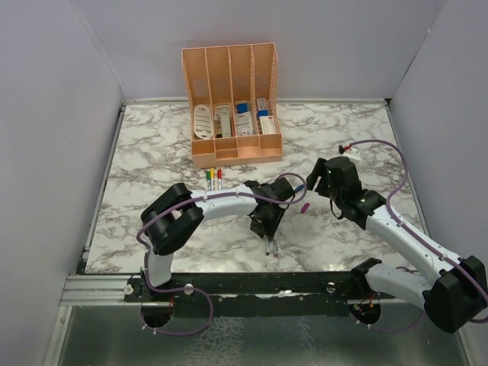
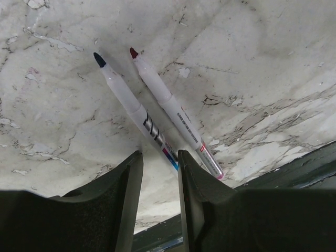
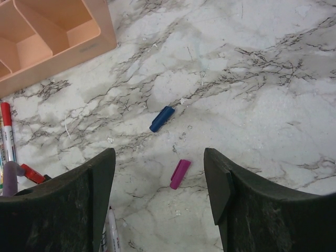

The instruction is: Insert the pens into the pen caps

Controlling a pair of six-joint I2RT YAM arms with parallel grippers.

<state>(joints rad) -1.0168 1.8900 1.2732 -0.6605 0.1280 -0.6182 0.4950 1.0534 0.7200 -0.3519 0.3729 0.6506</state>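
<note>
Three of the five look done to me. The three capped pens [image 1: 213, 179], green, yellow and red, lie side by side on the table [image 1: 152, 152], just in front of the left front corner of the peach organizer [image 1: 236, 158], which stands at the middle of the far edge.

Two are left. The blue-tipped pen [image 2: 131, 105] and the dark-red-tipped pen [image 2: 170, 105] lie bare-nibbed and almost parallel, close to the middle of the near edge, tips pointing away from my left gripper [image 2: 159, 155]. That gripper's jaws stand a little apart with marble showing through the gap. The tail of the blue-tipped pen comes right up to their mouth, and as far as I can see I pinch nothing.

Their mates are loose, a little right of the table's middle. The blue cap [image 3: 161, 118] lies nearer the organizer and the magenta cap [image 3: 180, 174] just short of it. My right gripper [image 3: 159, 152] hangs over them, jaws spread wide and empty, the magenta cap on the marble below the gap.

The count is five pens, three capped and two bare. There are five caps, three fitted and two lying free (I take the dark red nib for the magenta cap's partner, going by the pink band at that pen's tail).
</note>
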